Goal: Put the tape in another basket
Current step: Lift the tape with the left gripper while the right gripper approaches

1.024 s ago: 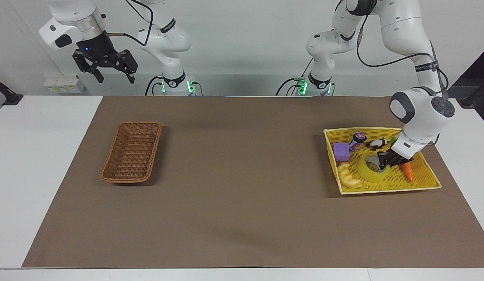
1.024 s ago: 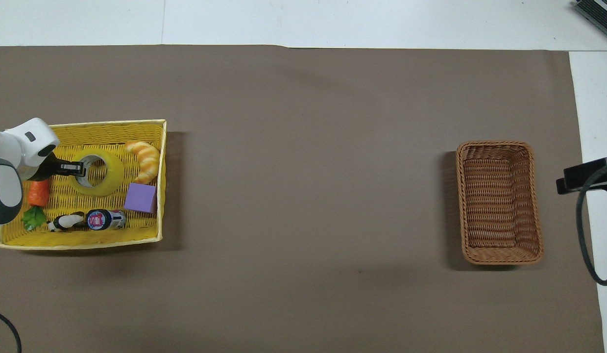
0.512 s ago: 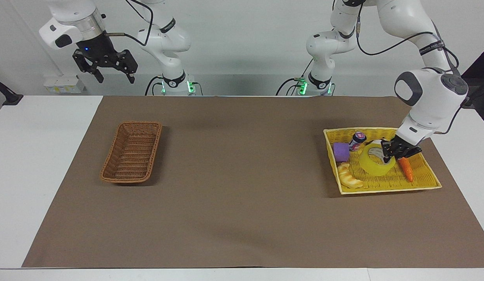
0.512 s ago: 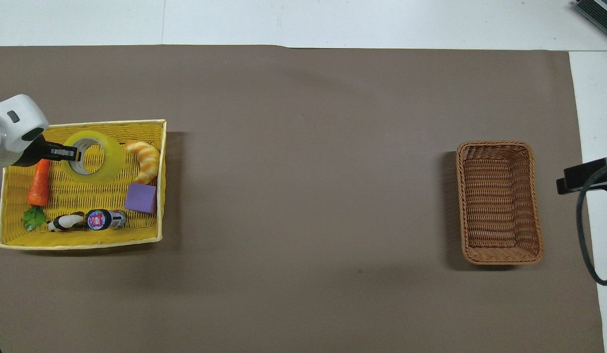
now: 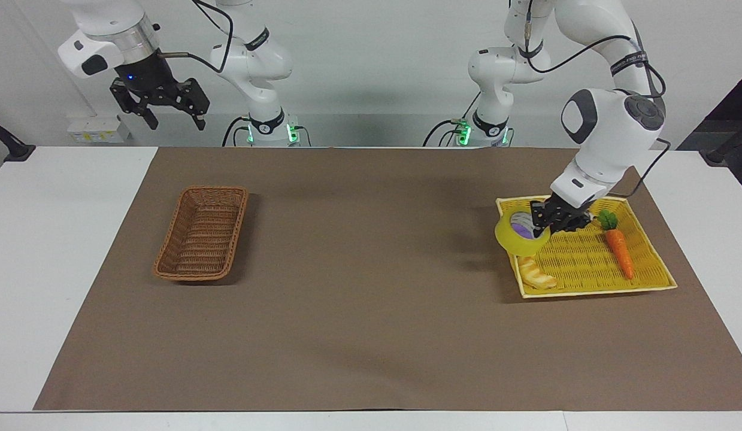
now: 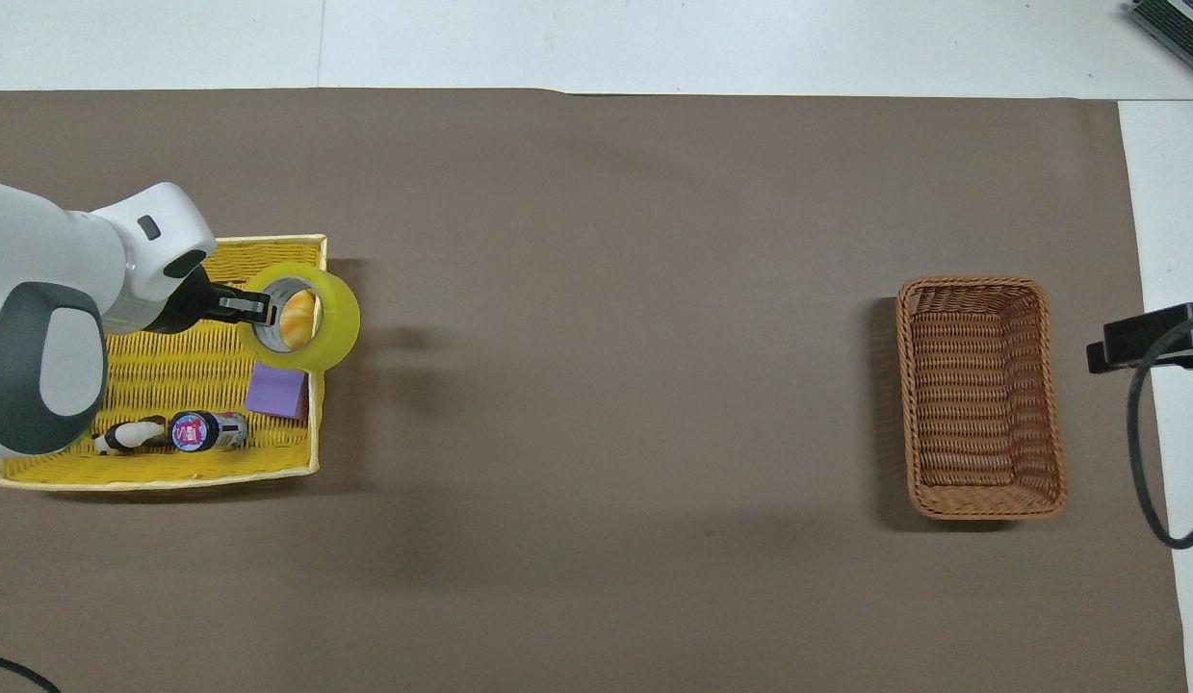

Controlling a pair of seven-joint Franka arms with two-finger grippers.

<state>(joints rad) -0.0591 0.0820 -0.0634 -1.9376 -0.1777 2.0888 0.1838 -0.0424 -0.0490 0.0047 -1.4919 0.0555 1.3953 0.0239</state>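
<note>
**A:** White wall up top, white table [image 5: 59,239], and a brown mat [image 5: 371,335] covering most of it. Which claw is working?

**B:** The left gripper [image 5: 547,222]. Its fingers are clamped on the wall of the tape [image 5: 514,238], one inside the core and one outside, and the roll hangs in the air over the yellow basket [image 5: 586,263], right at the rim on the side facing the middle of the mat. Seen from overhead, the tape [image 6: 317,318] sits at three o'clock from the wrist, over the croissant.

**A:** So which step is this?

**B:** I'd judge the carry: the roll is picked up and lifted, but not yet out over the mat. The brown wicker basket [image 5: 203,233] lies well apart, toward the right arm's end of the table, at nine o'clock from the tape in the facing view.

**A:** What does the next move need?

**B:** Probably a long, level sweep across the mat, high enough to clear both rims, then a release over the narrow basket. It may be a stretch for one arm. The right gripper [image 5: 161,111] waits high near its base, jaws spread wide and holding nothing.

**A:** Counts?

**B:** Two arms, two baskets, one tape. In the yellow basket: one carrot [image 5: 619,251], one croissant [image 5: 535,272], one purple block [image 6: 273,390], one small bottle [image 6: 206,431], and one black-and-white toy [image 6: 129,436]. The wicker basket holds nothing.
</note>
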